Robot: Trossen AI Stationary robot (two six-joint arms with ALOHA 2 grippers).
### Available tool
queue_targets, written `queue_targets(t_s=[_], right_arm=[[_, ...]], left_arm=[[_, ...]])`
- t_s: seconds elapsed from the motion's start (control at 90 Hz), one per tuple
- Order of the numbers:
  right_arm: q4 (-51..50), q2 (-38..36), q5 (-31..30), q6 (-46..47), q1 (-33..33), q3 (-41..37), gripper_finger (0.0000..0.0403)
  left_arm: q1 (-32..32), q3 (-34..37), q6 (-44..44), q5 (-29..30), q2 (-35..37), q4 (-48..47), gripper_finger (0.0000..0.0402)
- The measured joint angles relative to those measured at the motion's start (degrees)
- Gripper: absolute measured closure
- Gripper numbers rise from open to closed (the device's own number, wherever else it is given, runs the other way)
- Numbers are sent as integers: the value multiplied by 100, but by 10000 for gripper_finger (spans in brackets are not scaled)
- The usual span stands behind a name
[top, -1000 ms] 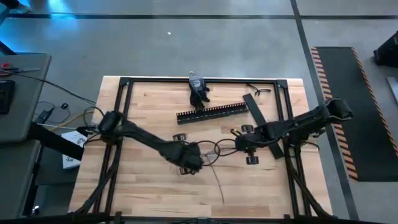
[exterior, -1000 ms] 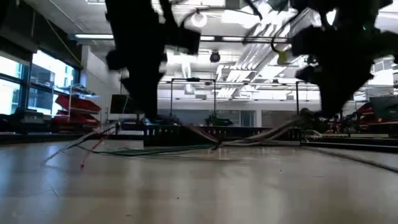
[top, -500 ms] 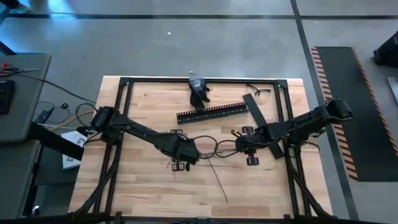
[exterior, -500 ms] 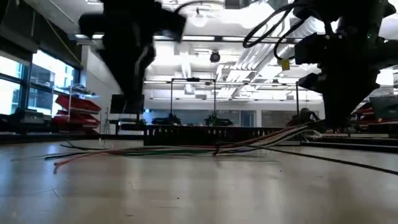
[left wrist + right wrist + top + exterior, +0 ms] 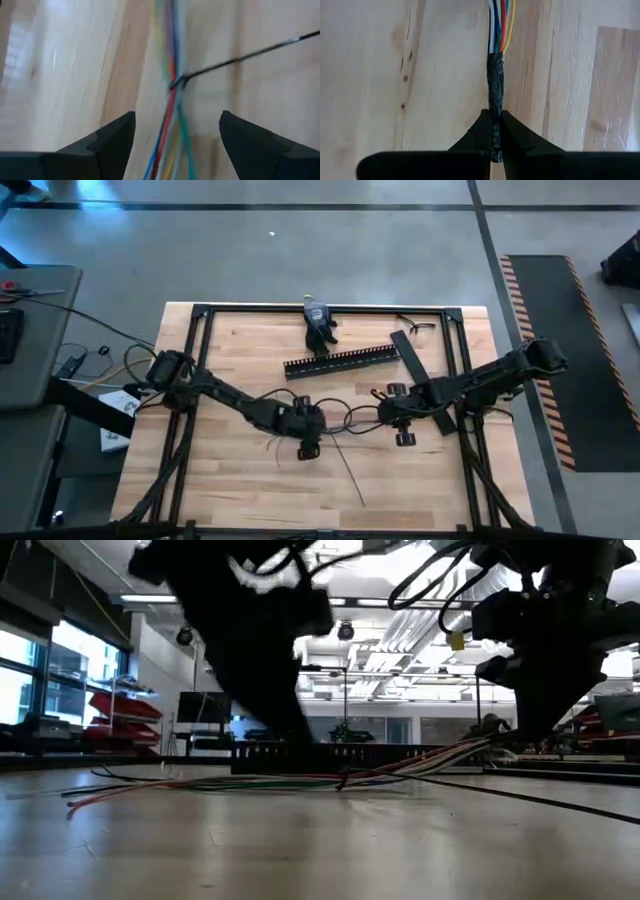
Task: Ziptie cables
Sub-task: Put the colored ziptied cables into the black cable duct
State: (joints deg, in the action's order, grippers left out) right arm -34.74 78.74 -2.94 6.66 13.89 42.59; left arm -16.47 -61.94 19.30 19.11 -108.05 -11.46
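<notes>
Left hand has shifted rightward, fingers spread over cables; right hand grips their taped end.

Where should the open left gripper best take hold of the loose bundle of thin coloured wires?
Probably from above, straddling the bundle of thin coloured wires just short of the dark zip tie, where the strands run close together. The left gripper already hangs open over them.

No text, label, brand or number can be read anywhere here, tbh, except what looks like "70" on the black taped end; any other markings are too blurred.
</notes>
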Motion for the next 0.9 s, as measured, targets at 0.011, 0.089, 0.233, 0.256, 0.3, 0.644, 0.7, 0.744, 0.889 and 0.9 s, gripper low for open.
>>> queue_targets(t_s=[0.011,0.089,0.233,0.256,0.3,0.644,0.7,0.744,0.889,0.9], right_arm=[[7,0,0,10,0,0,403],[57,0,0,37,0,0,403],[172,0,-1,23,0,-2,403],[179,-4,-2,20,0,-2,403],[178,-35,-1,21,0,-2,403],[23,-779,-22,85,-2,-2,403],[17,-897,-25,85,-2,-2,403],[3,-991,-26,97,-2,-2,403],[-186,-1265,-86,229,0,-2,403],[-216,-1285,-103,233,0,-2,403]], left_arm=[[1,34,15,15,0,60,133],[2,228,64,-60,0,475,137],[-1,483,105,-387,-173,1372,160],[-2,487,107,-402,-211,1413,163],[-2,486,127,-433,-294,1452,172],[2,455,463,-256,-570,1165,280],[7,453,513,-265,-595,1125,302],[13,451,583,-256,-612,1099,319],[15,451,789,-202,-614,1028,361],[15,451,803,-201,-610,1022,364]])
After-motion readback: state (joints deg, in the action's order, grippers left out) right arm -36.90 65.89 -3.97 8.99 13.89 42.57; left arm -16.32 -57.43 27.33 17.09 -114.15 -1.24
